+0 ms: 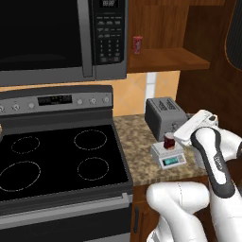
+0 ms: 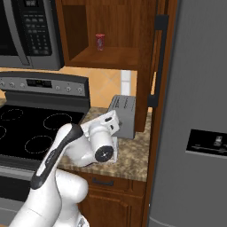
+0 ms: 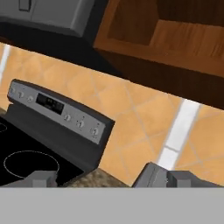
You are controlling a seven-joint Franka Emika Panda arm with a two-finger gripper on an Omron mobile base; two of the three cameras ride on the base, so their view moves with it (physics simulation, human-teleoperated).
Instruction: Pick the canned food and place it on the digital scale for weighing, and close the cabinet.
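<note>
Nearest me in the left base view, my arm rises from the lower right corner and bends over the granite worktop (image 1: 137, 158). Its white hand ends just at 3 o'clock of the canned food (image 1: 169, 140), and the claw (image 1: 178, 135) is hidden behind it, pointing toward the tiled wall. Its fingers are spread, though the hand body covers them in this view, and I cannot tell whether they touch the can.

In the hand view I see the two dark fingertips (image 3: 42, 179) low in the picture, one toward 8 o'clock and one toward 5 o'clock, with the worktop edge between them. That view looks past the can toward the tiled wall.

The canned food stands upright on the white top of the digital scale (image 1: 168, 154), whose teal display faces me at 6 o'clock of the can. In the right base view my forearm and hand hide both of them.

Just behind the scale, at 12 o'clock of it, sits the grey toaster (image 1: 163, 116). To 9 o'clock of the worktop lies the black stove (image 1: 56, 160) with its four ring marks and its control panel behind.

Farther up, the microwave (image 1: 61, 38) hangs above the stove. At 3 o'clock of it the cabinet (image 1: 170, 59) stands open, with a slim red can (image 1: 137, 44) on its shelf. The cabinet door (image 2: 153, 57) is swung out, its black bar handle (image 2: 158, 60) seen edge-on in the right base view, next to the grey refrigerator (image 2: 199, 111).
</note>
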